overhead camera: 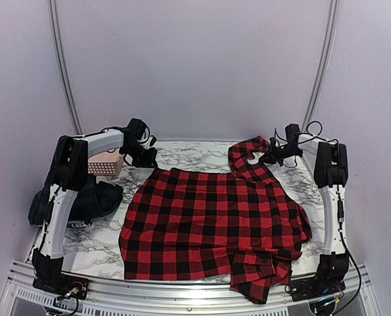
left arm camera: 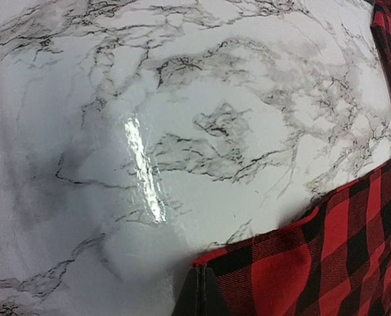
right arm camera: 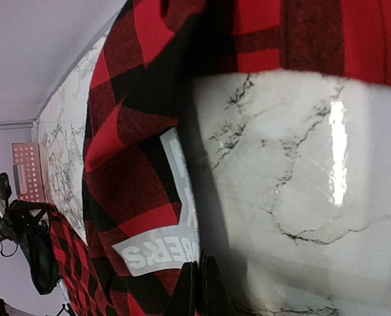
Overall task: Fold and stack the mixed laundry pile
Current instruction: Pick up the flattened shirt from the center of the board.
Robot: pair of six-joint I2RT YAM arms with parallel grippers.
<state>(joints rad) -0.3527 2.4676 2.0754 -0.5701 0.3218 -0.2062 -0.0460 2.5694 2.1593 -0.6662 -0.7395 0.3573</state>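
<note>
The red-and-black checked shirt (overhead camera: 208, 224) lies spread over the marble table (overhead camera: 195, 155), its near hem bunched over the front edge. My left gripper (overhead camera: 145, 158) is shut at the shirt's far left corner; the left wrist view shows the fingertips (left arm camera: 205, 289) pinching the corner hem of the shirt (left arm camera: 327, 263) just above the table. My right gripper (overhead camera: 266, 158) is shut on the far right part and holds it raised. In the right wrist view the shirt (right arm camera: 130, 178) with its white lettering (right arm camera: 159, 247) hangs by the closed fingers (right arm camera: 199, 289). Dark garments (overhead camera: 90, 201) lie heaped at the left edge.
A pink lattice basket (overhead camera: 106, 166) stands at the far left behind the dark heap and also shows in the right wrist view (right arm camera: 26, 171). Bare marble (left arm camera: 182, 99) stretches beyond the shirt's far edge. White walls with metal rails enclose the table.
</note>
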